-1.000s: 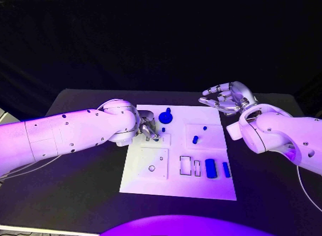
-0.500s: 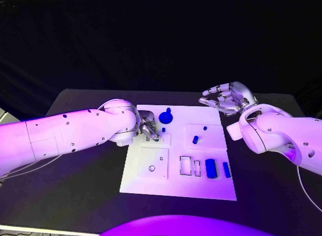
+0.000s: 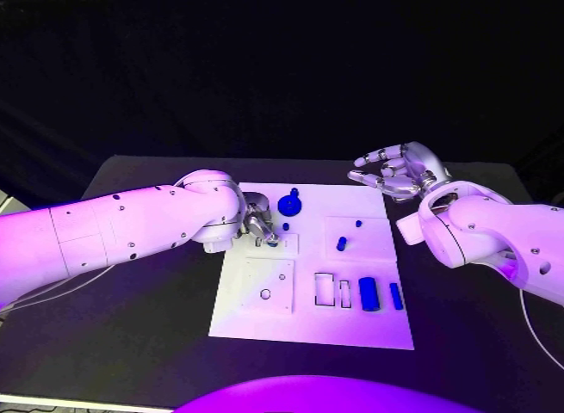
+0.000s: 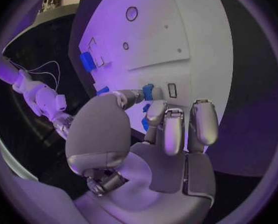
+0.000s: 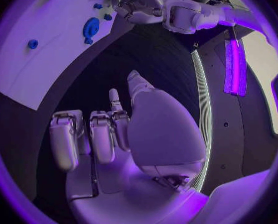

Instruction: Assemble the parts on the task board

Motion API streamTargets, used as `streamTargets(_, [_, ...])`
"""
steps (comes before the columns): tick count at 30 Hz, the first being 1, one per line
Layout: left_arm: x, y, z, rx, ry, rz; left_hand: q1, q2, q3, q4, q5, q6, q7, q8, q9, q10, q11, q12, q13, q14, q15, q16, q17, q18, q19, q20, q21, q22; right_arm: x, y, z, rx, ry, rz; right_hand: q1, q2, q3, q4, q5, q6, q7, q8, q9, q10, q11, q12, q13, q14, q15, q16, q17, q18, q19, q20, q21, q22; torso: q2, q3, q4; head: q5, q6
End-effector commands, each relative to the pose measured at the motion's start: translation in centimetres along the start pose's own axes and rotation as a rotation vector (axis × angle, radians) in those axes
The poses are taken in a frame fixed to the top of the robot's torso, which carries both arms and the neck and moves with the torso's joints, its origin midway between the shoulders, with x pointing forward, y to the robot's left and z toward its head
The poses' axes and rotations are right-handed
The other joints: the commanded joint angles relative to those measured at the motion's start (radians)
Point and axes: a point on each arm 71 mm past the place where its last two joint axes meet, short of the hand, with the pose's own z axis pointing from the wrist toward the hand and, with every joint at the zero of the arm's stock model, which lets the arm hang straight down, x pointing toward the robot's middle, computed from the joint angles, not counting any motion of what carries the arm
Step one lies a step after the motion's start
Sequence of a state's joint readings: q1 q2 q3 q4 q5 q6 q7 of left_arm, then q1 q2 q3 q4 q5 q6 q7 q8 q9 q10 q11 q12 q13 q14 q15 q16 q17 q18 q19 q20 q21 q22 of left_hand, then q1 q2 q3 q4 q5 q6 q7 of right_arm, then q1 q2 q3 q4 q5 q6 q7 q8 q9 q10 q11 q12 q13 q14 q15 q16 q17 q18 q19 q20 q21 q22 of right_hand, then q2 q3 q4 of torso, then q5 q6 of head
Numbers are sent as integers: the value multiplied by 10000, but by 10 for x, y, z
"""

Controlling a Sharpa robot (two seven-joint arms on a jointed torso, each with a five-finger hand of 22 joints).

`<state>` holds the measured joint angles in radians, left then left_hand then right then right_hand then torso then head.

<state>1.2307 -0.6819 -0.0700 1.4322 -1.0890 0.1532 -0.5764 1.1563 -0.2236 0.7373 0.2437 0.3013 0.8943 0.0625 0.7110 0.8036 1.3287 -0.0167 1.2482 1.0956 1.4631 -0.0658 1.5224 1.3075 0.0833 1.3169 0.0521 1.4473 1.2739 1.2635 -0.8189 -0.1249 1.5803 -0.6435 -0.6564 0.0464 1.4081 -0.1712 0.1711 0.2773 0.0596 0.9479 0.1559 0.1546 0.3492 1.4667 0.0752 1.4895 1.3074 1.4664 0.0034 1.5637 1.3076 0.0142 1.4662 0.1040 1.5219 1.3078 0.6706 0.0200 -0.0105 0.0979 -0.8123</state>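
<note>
Starting at the left, our left hand (image 3: 257, 222) sits over the board's (image 3: 309, 323) near-left part, having held still since a second ago, so we judge an insertion is under way. In the left wrist view its fingers (image 4: 134, 95) pinch a small blue piece (image 4: 148, 91) right at the board surface, a grip the head view also shows. Across the board lie a blue disc (image 3: 289, 205), small pegs and a cylinder (image 3: 370, 294). Our right hand (image 3: 397, 170) hovers unchanged beyond the board's far-right corner, fingers spread, empty.
</note>
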Motion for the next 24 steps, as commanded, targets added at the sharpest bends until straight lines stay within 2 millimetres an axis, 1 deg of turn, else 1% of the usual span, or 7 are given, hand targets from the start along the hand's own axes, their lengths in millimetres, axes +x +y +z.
streamTargets(1, [11,-1,2,-27,960,-95,-151,37,2048,-2023,86,161,-89,2,26,123,-28,89,78,839,-74,43,1772,-123,63,-38,60,13,1,1,0,-118,150,-82,-8,51,-14,2,1,-100,-4,65,9,347,-20,-40,2011,963,-33,-64,2338,0,766,2,-56,2272,-2,-2,12,-17,-6])
streamTargets(8, [11,-3,3,-38,1003,-132,-345,98,1953,-2009,94,255,-140,10,68,231,-69,160,172,851,-102,63,1806,-135,101,-43,72,59,1,1,-1,-119,153,-82,-42,65,-39,14,3,-141,-3,102,23,343,-19,-47,2004,960,-33,-71,2326,2,762,2,-70,2265,-3,-3,7,-31,-7])
streamTargets(18, [8,-4,5,-120,676,-133,-575,366,1872,-1905,24,318,-186,-24,100,278,-106,152,176,840,-137,40,1762,-143,136,-55,74,93,1,1,-1,-116,165,-82,-42,65,-39,14,3,-141,-3,102,23,343,-19,-47,2004,960,-33,-71,2326,2,762,2,-70,2265,4,-5,18,-54,26])
streamTargets(24, [7,-3,6,-175,604,-112,-640,426,1849,-1882,-20,327,-193,-35,108,278,-111,140,164,836,-142,32,1746,-144,140,-59,72,95,1,1,-1,-118,180,-82,-42,65,-39,14,3,-141,-3,102,23,343,-19,-47,2004,960,-33,-71,2326,2,762,2,-70,2265,0,-6,15,-59,28])
